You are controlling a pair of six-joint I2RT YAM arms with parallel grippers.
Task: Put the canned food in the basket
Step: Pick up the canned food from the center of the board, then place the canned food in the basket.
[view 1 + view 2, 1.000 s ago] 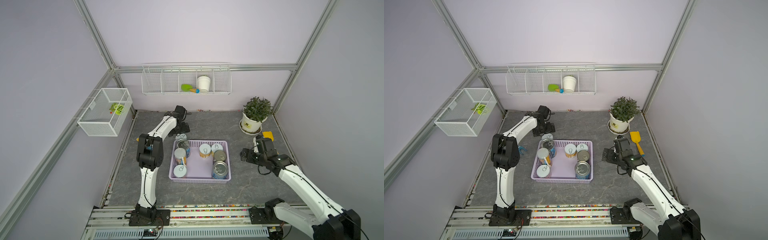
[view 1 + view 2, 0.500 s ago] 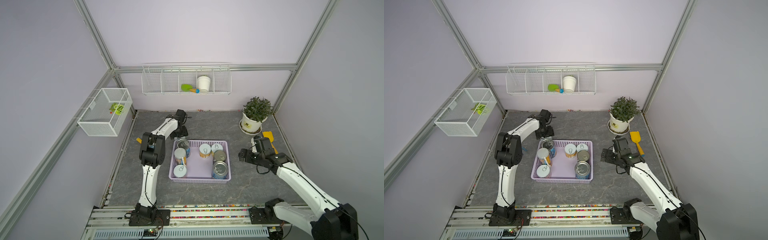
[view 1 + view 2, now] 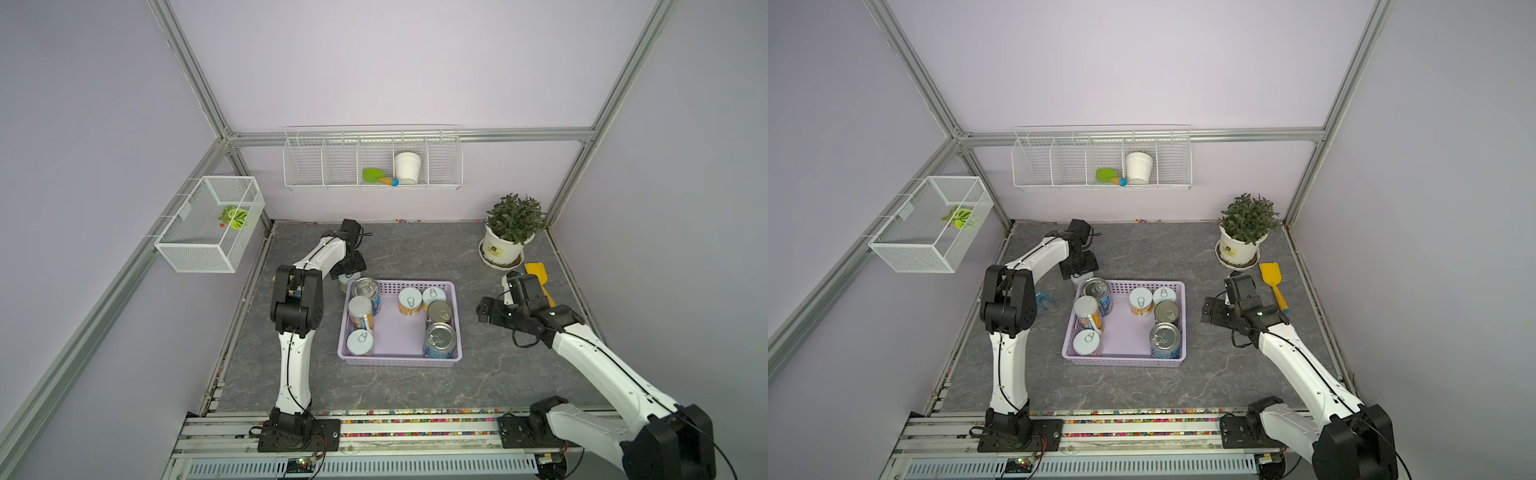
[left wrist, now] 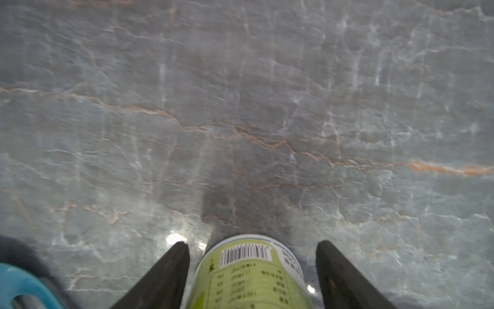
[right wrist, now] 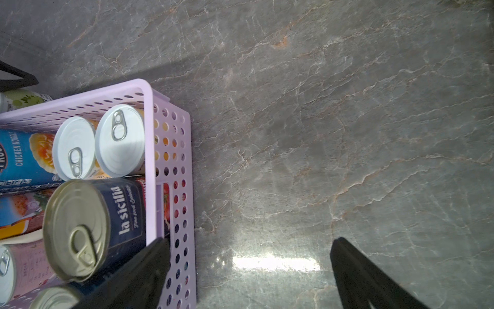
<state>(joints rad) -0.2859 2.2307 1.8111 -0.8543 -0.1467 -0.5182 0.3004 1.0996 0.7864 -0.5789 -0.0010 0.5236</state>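
The last of the canned food still outside, a short cylindrical metal can with a green label (image 4: 250, 278), stands upright just outside the far-left corner of the shallow lilac perforated plastic basket (image 3: 401, 360), just beside its wall. The left gripper (image 4: 252, 243) is straight above it, reaching down along the can's vertical axis with a black finger (image 4: 171, 275) on each side. The fingers look clamped on the label, so I read this as a grasp (the very tips stand a little off the can's bottom rim). Whether the can has left the grey marbled tabletop (image 4: 240, 107) I cannot tell.

The coming move turns on one relation. The basket's floor lies to the near-right of the can, beyond a wall it must clear, and a tall blue-labelled can (image 3: 366, 291) stands just inside that same corner. So the move is to lift first, then carry inward past it. The left arm is plainly the nearer. The right gripper (image 5: 251, 240) hangs beside the basket's right wall, jaws wide, holding nothing. Seven cans (image 3: 440, 338) stand inside the basket.

A second ago the can's pale lid showed clear of the left gripper. Now the gripper sits over it and only an edge shows. The right arm has hardly shifted.
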